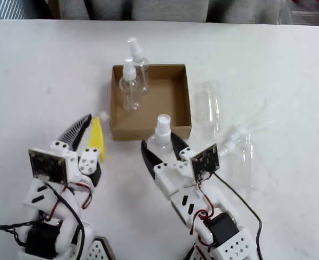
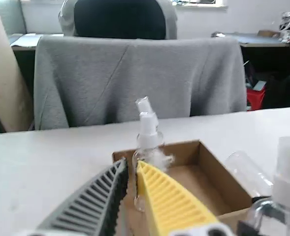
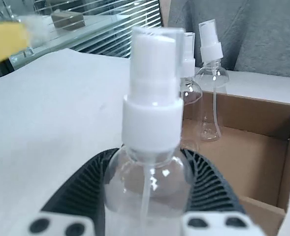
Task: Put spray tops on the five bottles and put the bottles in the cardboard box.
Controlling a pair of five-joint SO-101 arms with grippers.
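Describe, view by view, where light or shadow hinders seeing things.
High view: the clear bottles lying right of the cardboard box nearly vanish on the bright white table; left wrist view: the box's inside is shaded; right wrist view: bright blinds glare behind the held bottle.

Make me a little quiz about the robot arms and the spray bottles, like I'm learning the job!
1. True or false: the right gripper grips a bottle that already has its spray top on.
2. Pick one. The left gripper's jaws are: A) wide open, B) shut together, C) closed around a bottle.
3. Short answer: what lies on the table on the right arm's side of the cardboard box?

Key: 1 true. 2 B. 3 a clear bottle on its side.
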